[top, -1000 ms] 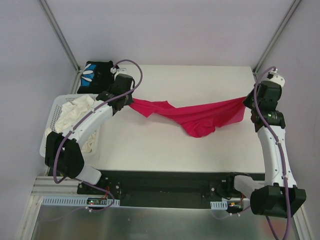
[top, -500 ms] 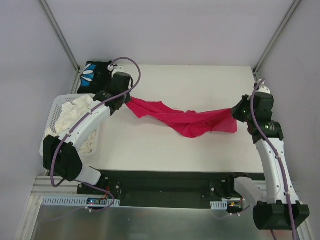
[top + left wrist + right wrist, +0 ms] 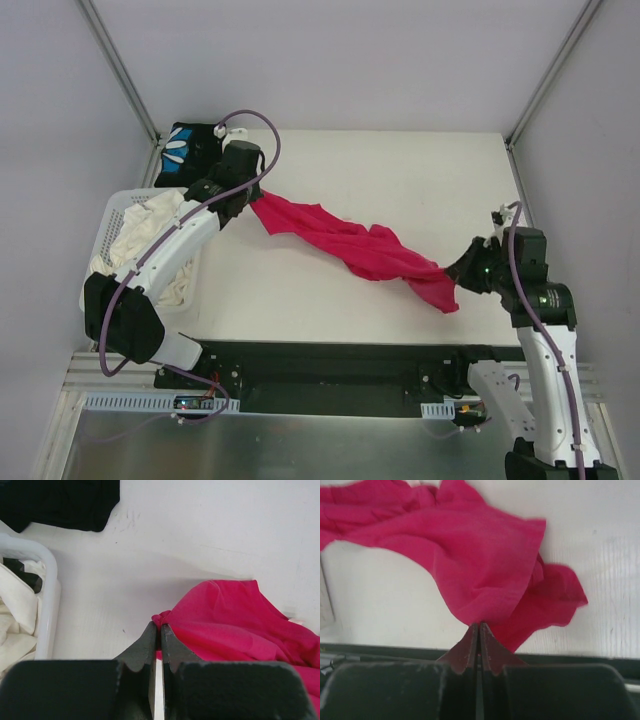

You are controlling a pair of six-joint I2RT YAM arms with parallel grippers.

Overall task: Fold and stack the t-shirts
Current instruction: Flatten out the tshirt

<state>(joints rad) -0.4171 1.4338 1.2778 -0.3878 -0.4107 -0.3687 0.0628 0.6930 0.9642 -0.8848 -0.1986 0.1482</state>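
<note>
The magenta-red t-shirt [image 3: 350, 243] stretches diagonally away from the basket [image 3: 101, 240], left gripper [image 3: 159, 626] jaws clamping its basket-side end, right gripper [image 3: 479, 626] jaws the other.

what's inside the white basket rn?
Crumpled cream-white cloth fills the basket. The left arm crosses over part of it; anything beneath the cloth is hidden.

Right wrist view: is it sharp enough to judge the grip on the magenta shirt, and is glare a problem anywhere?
Right wrist: magenta t-shirt slightly soft, fingers dark but readable, pinched on cloth. Left wrist: sharper, soft shadow beneath the shirt. Top external: even light, mild sheen only on the metal plate.
</note>
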